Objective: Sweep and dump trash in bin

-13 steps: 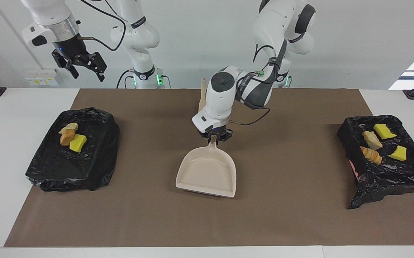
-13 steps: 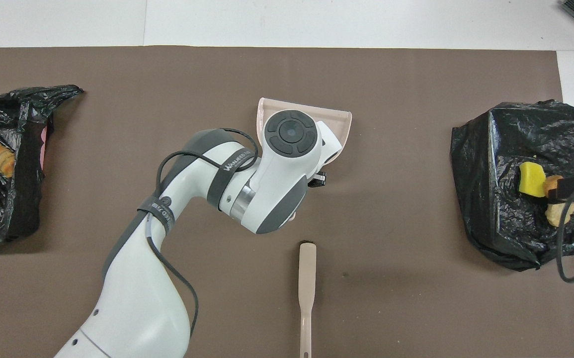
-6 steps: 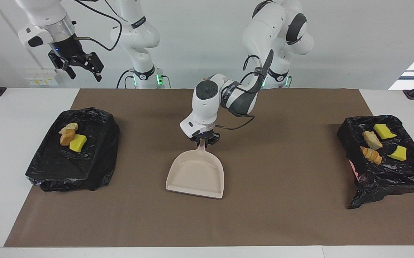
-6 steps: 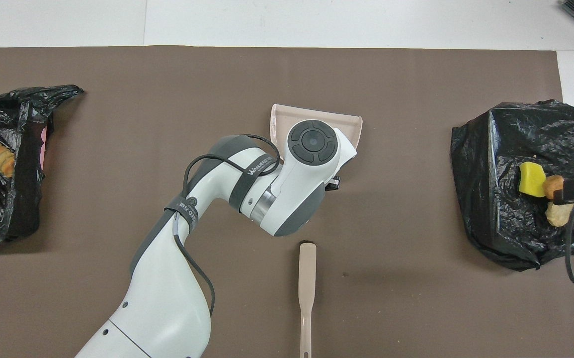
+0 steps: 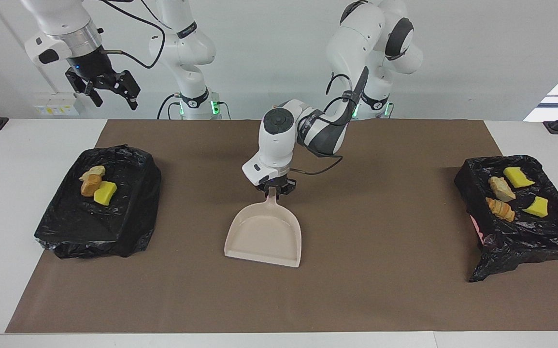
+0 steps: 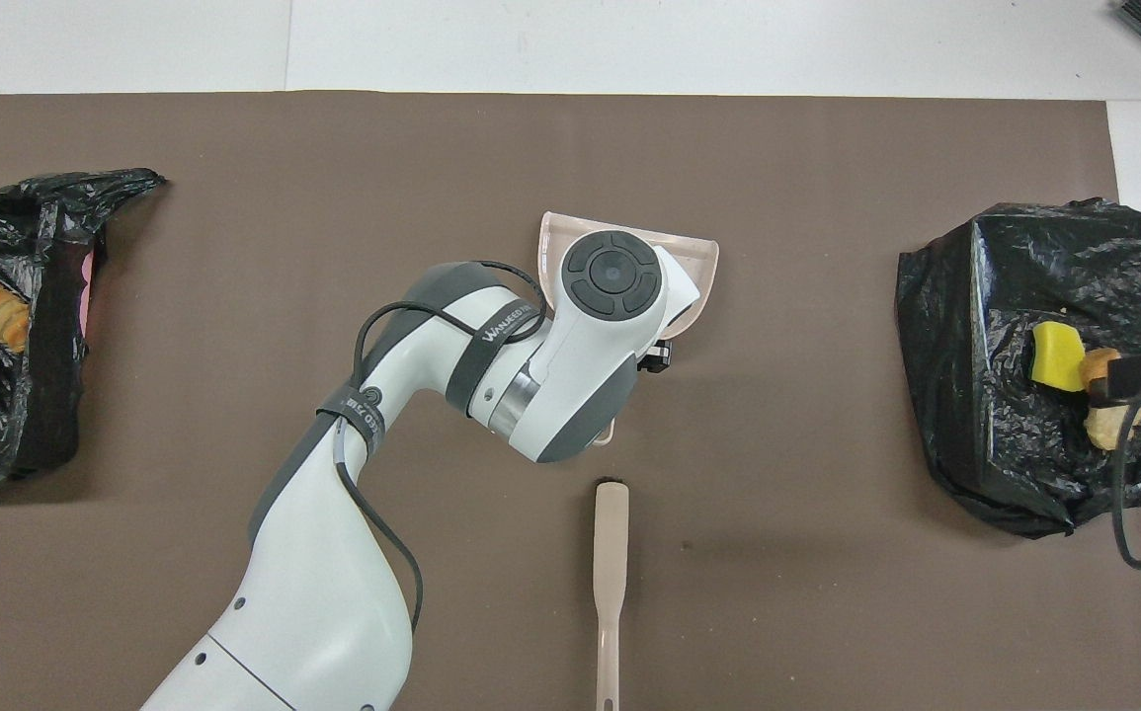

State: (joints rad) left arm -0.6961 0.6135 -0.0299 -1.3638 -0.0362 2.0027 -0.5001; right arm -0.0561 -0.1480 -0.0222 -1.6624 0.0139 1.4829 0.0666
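Beige dustpan has shifted toward nine o'clock in the facing view and lies flat and empty. The left tool is at its handle; I cannot tell whether it grips. The right tool waits wide apart, raised. The trash sits in the black-lined bins at nine and three o'clock, so dumping looks finished.

a plain pale pink plastic dustpan lies on a flat brown paper mat. beside the dustpan sit glossy black bag-lined bins, holding bright yellow, beige and orange-brown trash lumps.
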